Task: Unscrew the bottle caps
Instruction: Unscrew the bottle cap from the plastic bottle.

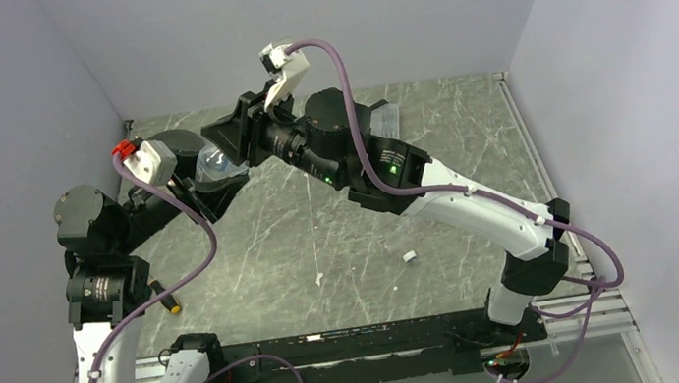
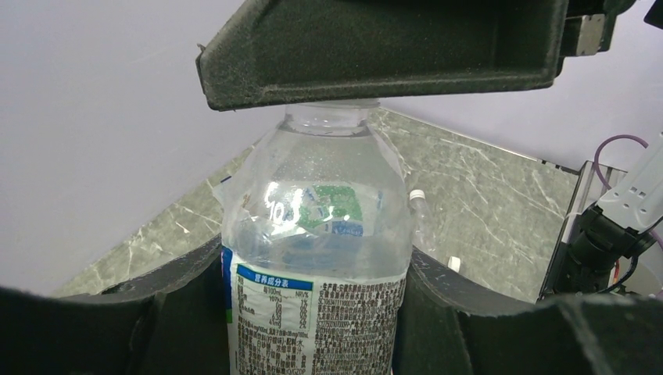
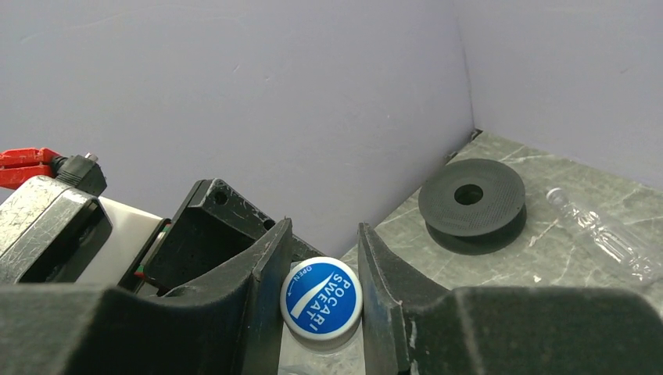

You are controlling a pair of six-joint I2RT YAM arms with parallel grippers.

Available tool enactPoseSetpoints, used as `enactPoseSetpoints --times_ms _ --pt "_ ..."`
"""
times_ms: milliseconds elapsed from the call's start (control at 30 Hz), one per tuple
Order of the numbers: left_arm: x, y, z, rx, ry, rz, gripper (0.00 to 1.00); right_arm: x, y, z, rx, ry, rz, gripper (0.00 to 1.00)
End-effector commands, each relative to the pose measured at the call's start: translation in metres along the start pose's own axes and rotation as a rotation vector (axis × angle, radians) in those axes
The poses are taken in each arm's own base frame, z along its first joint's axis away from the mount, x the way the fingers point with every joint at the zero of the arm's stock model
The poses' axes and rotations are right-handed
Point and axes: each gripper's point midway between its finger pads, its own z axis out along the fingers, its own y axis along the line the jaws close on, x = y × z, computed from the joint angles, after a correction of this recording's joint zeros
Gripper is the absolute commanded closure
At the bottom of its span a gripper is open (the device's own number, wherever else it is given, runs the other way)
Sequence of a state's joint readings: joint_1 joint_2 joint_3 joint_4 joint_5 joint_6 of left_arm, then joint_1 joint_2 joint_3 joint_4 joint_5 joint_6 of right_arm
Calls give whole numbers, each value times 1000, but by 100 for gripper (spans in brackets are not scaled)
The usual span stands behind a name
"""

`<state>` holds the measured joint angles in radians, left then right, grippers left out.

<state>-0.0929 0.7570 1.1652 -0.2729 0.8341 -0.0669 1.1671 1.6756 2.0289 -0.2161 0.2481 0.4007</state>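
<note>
Bottle cap (image 3: 321, 297) tight between right fingers (image 3: 264, 293), labelled bottle (image 2: 317, 234) snug in left fingers (image 2: 180, 308), base out of frame.

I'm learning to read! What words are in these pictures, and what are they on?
"POCARI SWEAT": on top of the blue cap.
"OPEN": small, along the same cap's edge.
Label on the bottle: tiny print, too small to read.

Blue cap (image 3: 321, 298): "POCARI SWEAT", small "OPEN". Bottle (image 2: 317, 234) label: dense Chinese print, mostly illegible.
</note>
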Motion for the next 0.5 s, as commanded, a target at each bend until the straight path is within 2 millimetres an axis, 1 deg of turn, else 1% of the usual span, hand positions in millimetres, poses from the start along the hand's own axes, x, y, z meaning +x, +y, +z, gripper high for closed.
enactPoseSetpoints --times_ms 0,67,133,200,233,300,367,400,433,467 --pt "-8 -4 0 27 -22 11 100 -32 13 -4 -42 -78 -20 100" --pt "-9 -9 1 53 -20 -14 100 -38 18 -7 -72 -88 -44 100" --pt "-12 -15 1 81 -22 -49 100 -45 28 -13 -154 -103 -72 100" --pt "-16 -25 1 138 -26 -90 100 -52 48 -25 -316 -129 -105 100" --pt "-19 -31 1 171 -30 -113 100 -54 61 -34 -434 -146 -132 100" --pt "-26 -40 1 230 -38 -162 100 -55 77 -55 -634 -163 -149 100" --pt "-31 -50 0 292 -36 -207 100 -52 86 -71 -798 -148 -150 100" --pt "-33 -54 0 324 -33 -226 100 -52 87 -77 -864 -134 -149 100" --pt "-35 -59 -1 351 -28 -248 100 -46 92 -87 -952 -103 -151 100" --pt "-37 -62 -2 371 -23 -264 100 -45 93 -92 -1010 -88 -146 100"
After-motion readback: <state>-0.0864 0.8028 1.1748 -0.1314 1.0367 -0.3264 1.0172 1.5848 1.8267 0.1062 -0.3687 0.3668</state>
